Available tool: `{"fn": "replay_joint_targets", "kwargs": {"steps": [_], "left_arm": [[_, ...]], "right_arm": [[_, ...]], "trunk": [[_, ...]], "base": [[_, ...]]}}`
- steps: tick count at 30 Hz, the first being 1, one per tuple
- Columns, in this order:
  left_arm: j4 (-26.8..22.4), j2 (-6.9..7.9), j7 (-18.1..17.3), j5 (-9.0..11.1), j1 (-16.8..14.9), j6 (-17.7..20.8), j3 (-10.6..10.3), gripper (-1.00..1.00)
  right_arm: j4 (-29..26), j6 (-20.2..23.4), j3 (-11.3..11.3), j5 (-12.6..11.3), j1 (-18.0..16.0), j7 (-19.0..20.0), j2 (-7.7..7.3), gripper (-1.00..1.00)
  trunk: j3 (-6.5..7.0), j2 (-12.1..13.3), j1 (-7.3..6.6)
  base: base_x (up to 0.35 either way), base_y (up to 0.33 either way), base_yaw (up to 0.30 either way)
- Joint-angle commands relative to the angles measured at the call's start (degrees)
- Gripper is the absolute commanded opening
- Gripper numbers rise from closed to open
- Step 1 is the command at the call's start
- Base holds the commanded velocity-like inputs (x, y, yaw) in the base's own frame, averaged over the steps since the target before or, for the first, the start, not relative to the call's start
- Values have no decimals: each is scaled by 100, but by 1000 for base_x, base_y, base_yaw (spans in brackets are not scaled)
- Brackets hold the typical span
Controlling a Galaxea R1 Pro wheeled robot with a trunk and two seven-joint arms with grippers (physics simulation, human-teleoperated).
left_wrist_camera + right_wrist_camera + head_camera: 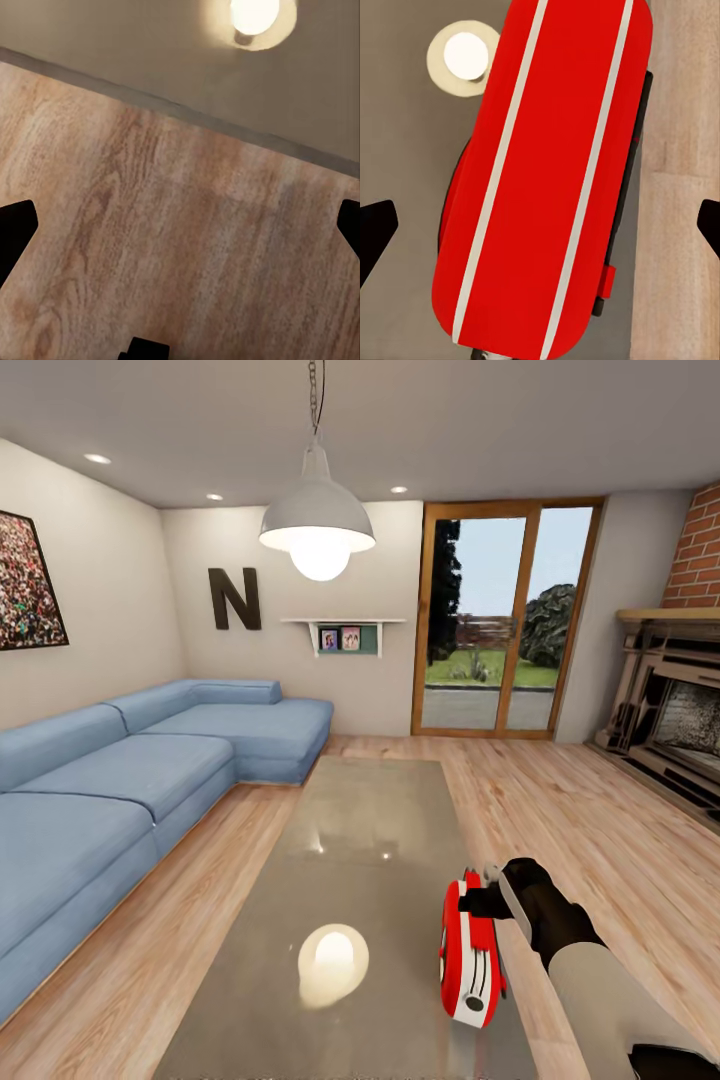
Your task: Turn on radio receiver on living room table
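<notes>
The red radio receiver (470,955) with white trim stands on its edge near the right-hand border of the glossy grey table (350,830). My right gripper (488,897) hovers at the radio's far upper end. In the right wrist view the radio's red top (547,150) with two white stripes lies lengthwise under the right gripper (540,225), which is open, its dark fingertips (375,232) wide apart. Whether it touches the radio I cannot tell. In the left wrist view my left gripper (180,225) is open over wood floor (165,247), near the table's edge (187,112).
A blue L-shaped sofa (120,780) runs along the left of the table. A white pendant lamp (317,525) hangs above, with its reflection (332,963) on the tabletop. Glass doors (505,620) stand at the back, a brick fireplace (680,720) at the right. Plank floor (600,830) surrounds the table.
</notes>
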Motion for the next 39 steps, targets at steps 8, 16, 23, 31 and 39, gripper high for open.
{"fn": "replay_joint_targets", "kwargs": {"steps": [8, 16, 23, 31, 39], "left_arm": [[0, 0, 0, 0, 0, 2, 0, 100], [0, 1, 0, 0, 0, 0, 0, 100], [0, 1, 0, 0, 0, 0, 0, 100], [0, 0, 0, 0, 0, 0, 1, 100], [0, -1, 0, 0, 0, 0, 0, 100]], "right_arm": [[2, 0, -1, 0, 0, 0, 0, 100], [2, 0, -1, 0, 0, 0, 0, 100], [2, 0, 0, 6, 0, 0, 0, 100], [2, 0, 0, 7, 0, 0, 0, 100], [2, 0, 0, 7, 0, 0, 0, 100]], "trunk": [[-72, -162, 89], [-72, -162, 89], [-72, -162, 89], [-180, -403, 220], [-234, -523, 286]], "base": [[0, 0, 0], [0, 0, 0], [0, 0, 0], [0, 0, 0], [0, 0, 0]]}}
